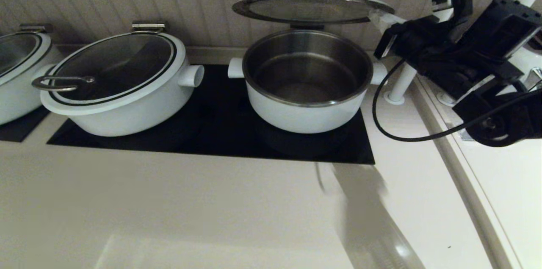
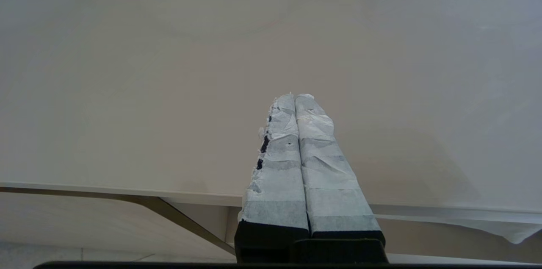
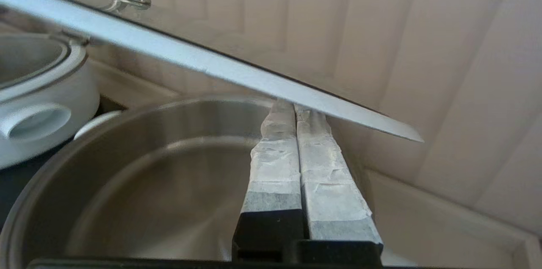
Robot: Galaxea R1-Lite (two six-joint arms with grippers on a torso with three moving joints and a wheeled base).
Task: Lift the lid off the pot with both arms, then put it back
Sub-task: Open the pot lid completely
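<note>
Pale countertop (image 1: pixel 211 201) carries a black cooktop (image 1: pixel 220 133); on it the pot (image 1: pixel 305 87) stands open and bare inside; its lid (image 1: pixel 311 7) is tilted up on the hinge at the pot's back; the right gripper (image 3: pixel 294 108) — fingers pressed together — props the lid's edge from beneath; a neighbouring covered pot (image 1: pixel 118 82) sits well apart; the left gripper (image 2: pixel 295 98), fingers together, hovers over bare counter near its front edge.

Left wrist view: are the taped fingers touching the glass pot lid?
No, the left gripper hangs shut over bare white countertop, with no lid in sight.

The open pot (image 1: pixel 305 87) is white outside and bare steel inside; its lid (image 1: pixel 311 7) is clear glass rimmed in steel. A white pot (image 1: pixel 116 84) at nine o'clock wears a black-ringed lid, both on a black cooktop (image 1: pixel 220 133) set in the cream desk (image 1: pixel 169 209).
</note>
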